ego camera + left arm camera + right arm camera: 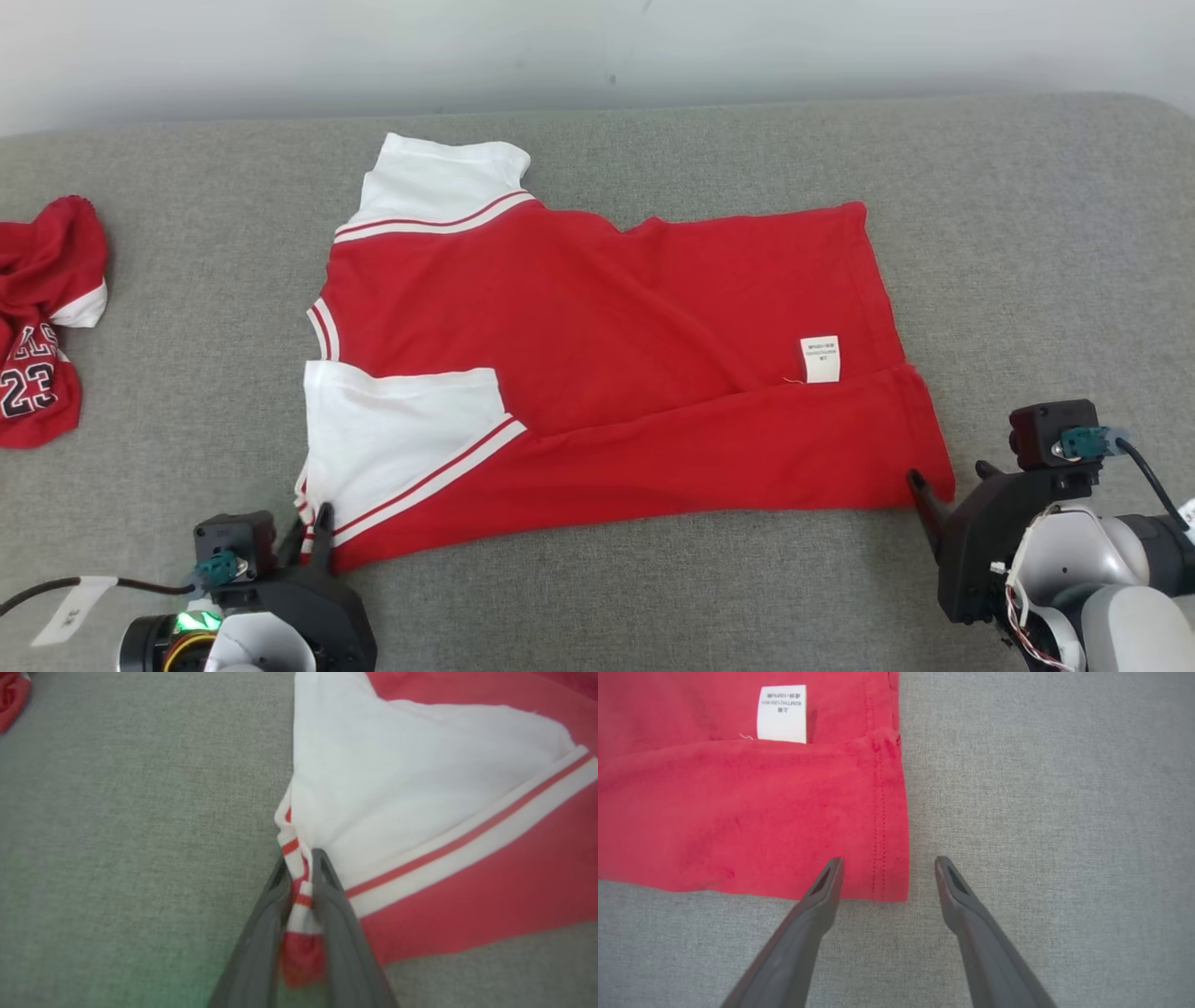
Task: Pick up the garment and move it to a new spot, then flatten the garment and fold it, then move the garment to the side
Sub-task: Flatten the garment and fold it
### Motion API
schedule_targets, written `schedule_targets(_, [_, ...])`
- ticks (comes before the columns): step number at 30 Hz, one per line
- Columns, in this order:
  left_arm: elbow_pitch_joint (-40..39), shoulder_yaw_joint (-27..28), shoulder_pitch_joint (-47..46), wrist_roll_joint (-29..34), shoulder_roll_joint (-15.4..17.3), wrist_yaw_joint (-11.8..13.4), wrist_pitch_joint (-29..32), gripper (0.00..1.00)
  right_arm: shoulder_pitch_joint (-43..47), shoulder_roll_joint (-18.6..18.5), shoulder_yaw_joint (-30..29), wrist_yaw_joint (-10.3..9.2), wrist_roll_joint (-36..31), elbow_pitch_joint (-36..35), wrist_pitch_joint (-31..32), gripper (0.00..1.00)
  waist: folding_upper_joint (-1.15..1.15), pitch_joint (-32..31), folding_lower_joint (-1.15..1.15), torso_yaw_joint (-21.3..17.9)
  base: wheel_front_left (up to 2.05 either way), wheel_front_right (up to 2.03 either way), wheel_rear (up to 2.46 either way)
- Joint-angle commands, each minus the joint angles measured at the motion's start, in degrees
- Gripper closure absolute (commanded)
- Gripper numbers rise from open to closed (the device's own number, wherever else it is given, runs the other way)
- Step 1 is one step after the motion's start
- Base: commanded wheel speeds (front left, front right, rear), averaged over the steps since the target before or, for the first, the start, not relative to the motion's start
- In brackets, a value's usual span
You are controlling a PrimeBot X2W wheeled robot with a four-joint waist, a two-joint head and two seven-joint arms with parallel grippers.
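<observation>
Garment (pixel 597 345) of red and white cotton, pinched at collar

It lies spread on the grey fabric worktop (pixel 1027 233). Far left of its white care label (pixel 820 359), the left hand (pixel 301 858) is clamped on the striped collar (pixel 294 851). Below-right of the label, the right hand (pixel 888 863) gapes wide, holding nothing.

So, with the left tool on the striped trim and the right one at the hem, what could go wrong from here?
1. The left tool pinches just the narrow striped trim of the jersey; that thin hold may slip on lifting.
2. The right tool stands open, one finger over the hem corner and one off it; closing there could miss the cloth or catch one layer only.
</observation>
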Motion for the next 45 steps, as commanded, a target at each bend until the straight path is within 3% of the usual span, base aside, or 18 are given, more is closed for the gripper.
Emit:
schedule_targets(1, [3.1, -0.9, 3.9, -0.3, -0.6, 0.0, 2.5, 1.0, -1.0, 0.4, -0.1, -0.12, 0.1, 0.8, 0.3, 0.0, 0.01, 0.2, 0.01, -0.1, 0.0, 0.0, 0.0])
schedule_targets(11, [2.8, -2.1, 3.0, 0.0, -0.4, 0.3, 1.2, 1.0, -4.2, 1.2, 0.6, -0.12, 0.8, 6.1, 0.9, 0.0, 0.01, 0.6, 0.01, 0.5, 0.0, 0.0, 0.0])
schedule_targets(12, [2.7, -2.1, 3.1, -0.1, -0.4, 0.4, 1.0, 1.0, -4.2, 1.4, 0.8, -0.12, 1.2, 6.4, 0.9, 0.18, 0.01, 0.5, 0.01, 0.5, 0.0, 0.0, 0.0])
schedule_targets(13, [2.6, -2.2, 3.1, -0.1, -0.3, 0.4, 0.9, 1.0, -4.1, 1.5, 1.0, -0.12, 1.4, 6.6, 0.9, 0.56, 0.01, 0.5, 0.01, 0.5, 0.0, 0.0, 0.0])
schedule_targets(14, [2.5, -2.2, 3.2, -0.2, -0.2, 0.5, 0.9, 1.0, -3.8, 1.5, 0.9, -0.12, 1.3, 6.9, 1.2, 0.68, 0.01, 0.4, 0.01, 0.5, 0.0, 0.0, 0.0])
schedule_targets(15, [2.4, -2.2, 3.3, -0.3, -0.2, 0.6, 0.8, 1.0, -3.5, 1.5, 0.9, -0.12, 1.1, 7.1, 1.3, 0.91, 0.01, 0.3, 0.01, 0.5, 0.0, 0.0, 0.0])
schedule_targets(16, [2.3, -2.3, 3.5, -0.4, -0.2, 0.6, 0.7, 1.0, -3.3, 1.5, 1.0, -0.12, 1.1, 7.0, 1.2, 1.0, 0.01, 0.3, 0.01, 0.5, 0.0, 0.0, 0.0])
schedule_targets(25, [1.4, -2.6, 4.0, -0.9, 0.1, 1.0, 0.6, 1.0, -1.6, 1.5, 1.1, -0.12, 1.8, 6.7, 1.4, 1.0, 0.01, -0.2, 0.01, -0.1, 0.0, 0.0, 0.0])
schedule_targets(33, [-0.7, -2.3, 5.2, -1.7, 0.2, 1.3, -0.2, 1.0, 0.1, -0.5, 1.8, -0.12, 2.8, 2.7, -3.6, 1.0, 0.01, -0.9, 0.01, 0.0, 0.0, 0.0, 0.0])
schedule_targets(45, [-9.0, -1.3, 12.1, -3.8, 0.6, 2.4, -1.5, 1.0, 6.8, -9.1, 5.3, -0.12, 5.0, -1.6, -4.6, 1.0, 0.01, -2.5, 0.01, 0.1, 0.0, 0.0, 0.0])
